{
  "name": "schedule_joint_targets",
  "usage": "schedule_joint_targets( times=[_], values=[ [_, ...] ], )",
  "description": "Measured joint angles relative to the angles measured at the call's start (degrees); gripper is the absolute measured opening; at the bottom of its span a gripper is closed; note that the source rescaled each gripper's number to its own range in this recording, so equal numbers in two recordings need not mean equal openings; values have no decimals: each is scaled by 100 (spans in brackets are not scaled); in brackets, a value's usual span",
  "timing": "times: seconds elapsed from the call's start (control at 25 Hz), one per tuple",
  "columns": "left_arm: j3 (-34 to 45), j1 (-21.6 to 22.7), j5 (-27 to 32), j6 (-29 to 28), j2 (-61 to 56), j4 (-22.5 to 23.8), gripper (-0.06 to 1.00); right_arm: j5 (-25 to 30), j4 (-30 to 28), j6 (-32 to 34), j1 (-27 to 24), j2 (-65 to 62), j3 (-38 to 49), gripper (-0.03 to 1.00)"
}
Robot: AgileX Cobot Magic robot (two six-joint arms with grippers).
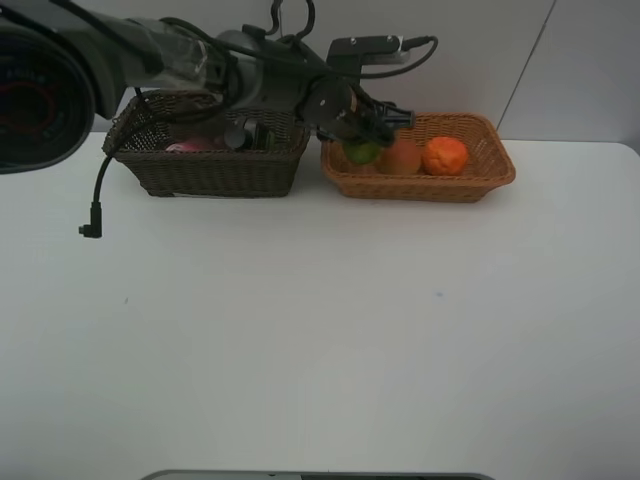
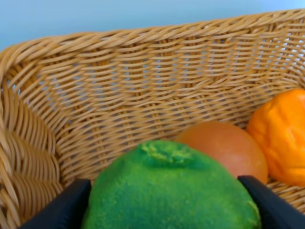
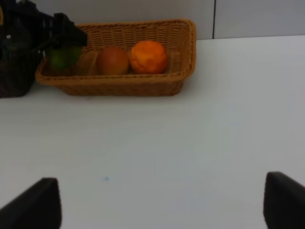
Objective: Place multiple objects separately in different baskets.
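Left gripper (image 2: 164,202) clasps green round fruit (image 1: 361,151) over tan basket (image 1: 480,185), upper centre-right; peach (image 1: 400,157) and orange (image 1: 445,155) inside. Right gripper (image 3: 162,205) wide, empty.

Left gripper (image 1: 368,135) over left end of tan basket (image 1: 480,185), jaws around green fruit (image 1: 361,152). Peach (image 1: 400,157) beside it, orange (image 1: 445,156) next along. Dark basket (image 1: 215,175) adjacent left, pink item (image 1: 188,146) inside. White table (image 1: 320,330)
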Motion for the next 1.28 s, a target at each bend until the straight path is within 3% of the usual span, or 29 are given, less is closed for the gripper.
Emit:
schedule_joint_targets(
  times=[0.36, 0.6, 0.8, 0.96, 1.28],
  values=[
    [0, 12, -26, 128, 69, 0, 65, 0, 0, 0, 0, 0, 0, 85],
    [0, 12, -44, 190, 50, 0, 84, 0, 0, 0, 0, 0, 0, 85],
    [0, 12, 89, 197, -192, 7, 85, 0, 0, 0, 0, 0, 0, 85],
    [0, 19, 825, 411, -605, -25, 85, 0, 0, 0, 0, 0, 0, 85],
    [8, 625, 3362, 1806, -1758, -689, 85, 0, 0, 0, 0, 0, 0, 85]
  ],
)
